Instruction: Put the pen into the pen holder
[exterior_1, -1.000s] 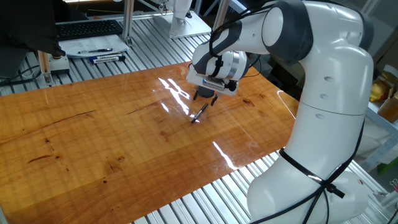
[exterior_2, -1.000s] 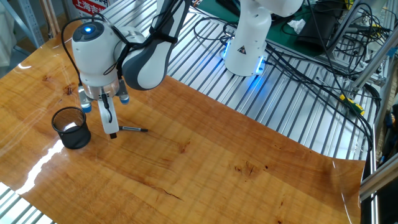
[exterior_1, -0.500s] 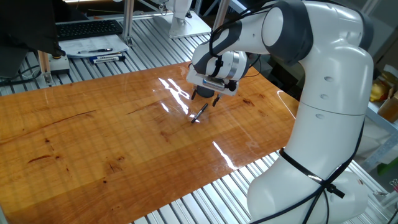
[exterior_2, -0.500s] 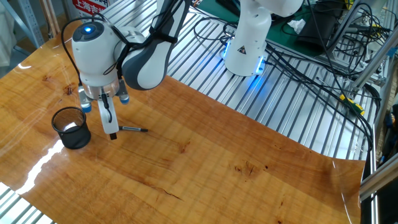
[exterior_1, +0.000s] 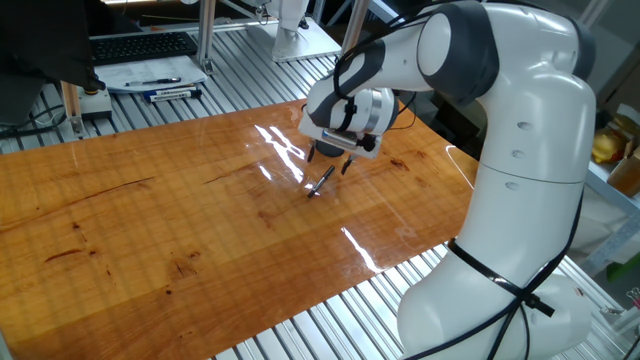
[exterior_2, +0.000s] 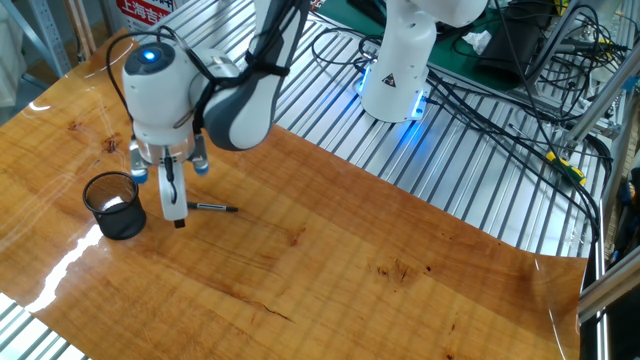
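Since the earlier frames the pincer (exterior_2: 177, 212) has opened, while the pen (exterior_2: 214, 208) and holder (exterior_2: 115, 205) lie where they were.

Seen from the other fixed view, the pincer hangs upright over the wooden counter (exterior_2: 330, 270), its tip low and close to the surface. Its fingers are apart, though from here they line up one behind the other.

The pen is a thin black stick, greyish at one end, lying flat on the counter just beside the pincer tip, on the side away from the holder. In one fixed view the pen (exterior_1: 321, 182) lies below the pincer (exterior_1: 333, 160), slanting.

The holder is a black wire-mesh cup with see-through walls, standing upright near the pincer's other side.
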